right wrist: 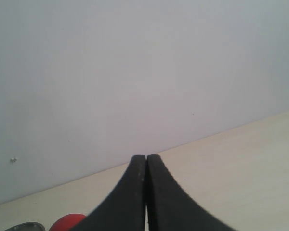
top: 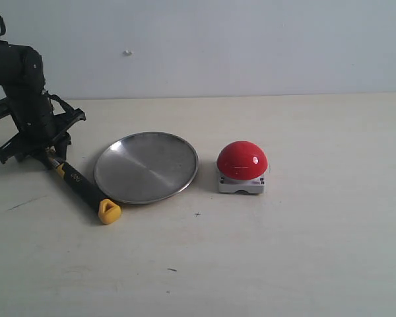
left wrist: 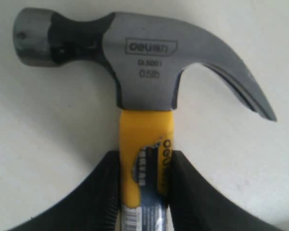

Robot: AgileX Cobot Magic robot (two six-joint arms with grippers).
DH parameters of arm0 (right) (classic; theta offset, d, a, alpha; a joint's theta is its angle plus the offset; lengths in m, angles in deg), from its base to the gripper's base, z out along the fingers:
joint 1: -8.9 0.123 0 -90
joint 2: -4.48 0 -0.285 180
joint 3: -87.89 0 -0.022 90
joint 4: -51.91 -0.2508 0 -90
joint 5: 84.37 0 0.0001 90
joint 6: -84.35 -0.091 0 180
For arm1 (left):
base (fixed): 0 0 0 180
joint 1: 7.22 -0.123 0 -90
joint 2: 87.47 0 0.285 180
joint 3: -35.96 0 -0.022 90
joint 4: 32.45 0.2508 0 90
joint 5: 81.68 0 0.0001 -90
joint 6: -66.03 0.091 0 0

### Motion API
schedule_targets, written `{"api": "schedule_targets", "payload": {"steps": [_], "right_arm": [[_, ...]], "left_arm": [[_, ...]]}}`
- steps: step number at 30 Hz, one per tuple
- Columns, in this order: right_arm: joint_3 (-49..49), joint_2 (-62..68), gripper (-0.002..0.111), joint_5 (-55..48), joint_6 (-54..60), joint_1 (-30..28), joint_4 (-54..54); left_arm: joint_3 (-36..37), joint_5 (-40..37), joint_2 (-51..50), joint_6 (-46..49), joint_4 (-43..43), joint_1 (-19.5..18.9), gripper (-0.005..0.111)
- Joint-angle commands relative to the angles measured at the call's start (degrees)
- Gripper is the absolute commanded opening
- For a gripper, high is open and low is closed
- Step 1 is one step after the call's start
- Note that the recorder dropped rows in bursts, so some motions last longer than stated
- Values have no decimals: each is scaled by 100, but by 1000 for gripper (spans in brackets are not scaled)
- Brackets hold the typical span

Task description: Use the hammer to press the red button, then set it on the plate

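Left hand clamps hammer handle just under the head, probably steady for a rigid, head-heavy tool; right hand closed, empty.

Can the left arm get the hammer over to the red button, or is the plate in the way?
Probably yes. The left claw holds the hammer by its handle, and the plate between it and the red button lies flat and low, so lifting over it looks feasible.

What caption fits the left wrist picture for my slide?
The left gripper clamps the hammer by its yellow handle, just below the grey head.
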Motion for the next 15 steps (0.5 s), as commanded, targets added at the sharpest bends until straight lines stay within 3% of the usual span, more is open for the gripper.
{"api": "schedule_targets", "payload": {"steps": [1,15], "right_arm": [[-24,-28,0,8,2,8,62],[-24,-28,0,8,2,8,62]], "left_arm": [[37,261,-127,27,-78,6,0],[37,342,-127,38,11,6,0]]}}
